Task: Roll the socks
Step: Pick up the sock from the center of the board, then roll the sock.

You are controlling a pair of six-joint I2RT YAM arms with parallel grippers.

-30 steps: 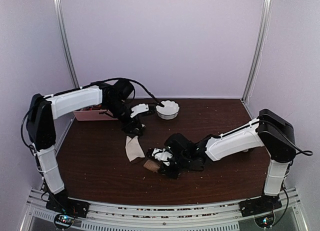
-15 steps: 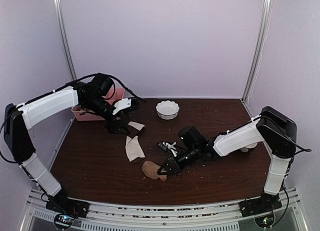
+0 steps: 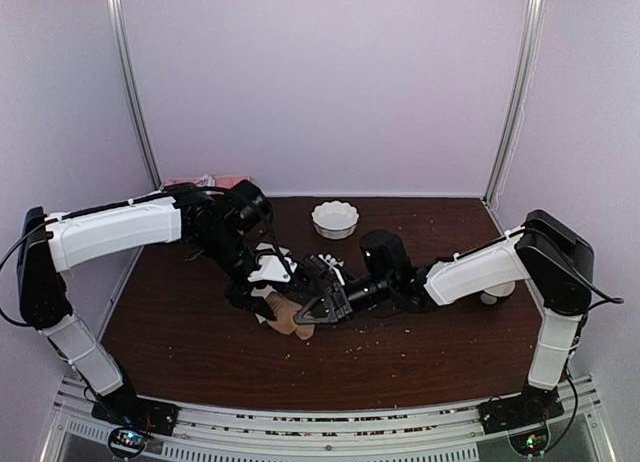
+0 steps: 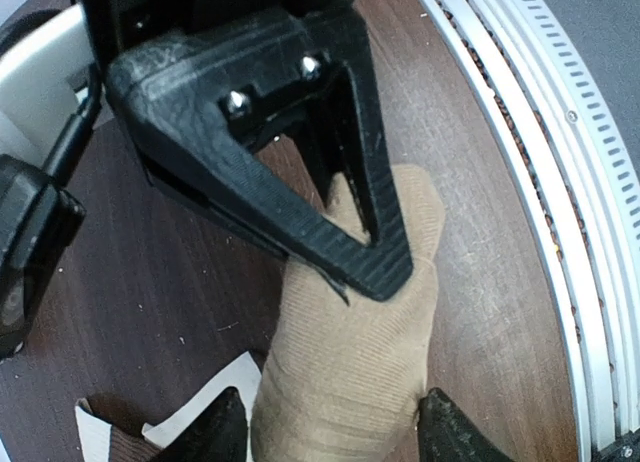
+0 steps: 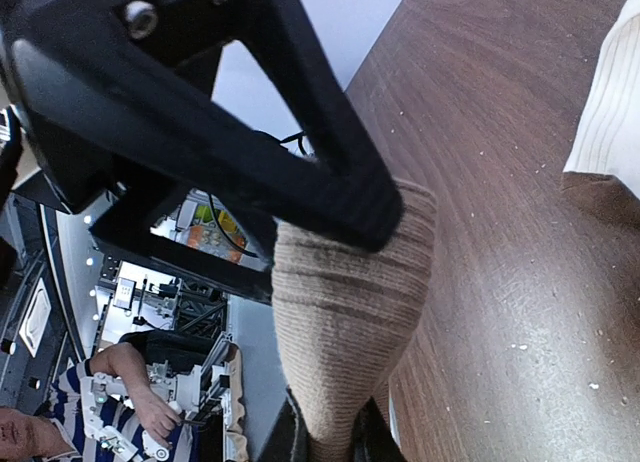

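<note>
The tan-brown sock (image 4: 350,362) is long and not rolled, held up off the dark table, a little left of the middle (image 3: 285,318). My right gripper (image 5: 335,437) is shut on one end of it and comes in from the right (image 3: 306,315). My left gripper (image 4: 335,434) reaches down over the same sock from the back left (image 3: 262,300). It is open, with a fingertip on each side of the sock; the right tip touches it and the left tip stands just off it. The cream sock with dark brown patches (image 5: 610,112) lies flat beside them, mostly hidden under the left gripper in the top view.
A white scalloped bowl (image 3: 335,219) stands behind the grippers at the back middle. A pink tray (image 3: 205,181) sits against the back wall on the left. The metal rail (image 4: 560,212) of the table's front edge runs close by the tan sock. Crumbs dot the table.
My left arm has swung from the back left by the pink tray down to the middle, over the tan sock. The right gripper has shifted slightly left and back with the sock.
</note>
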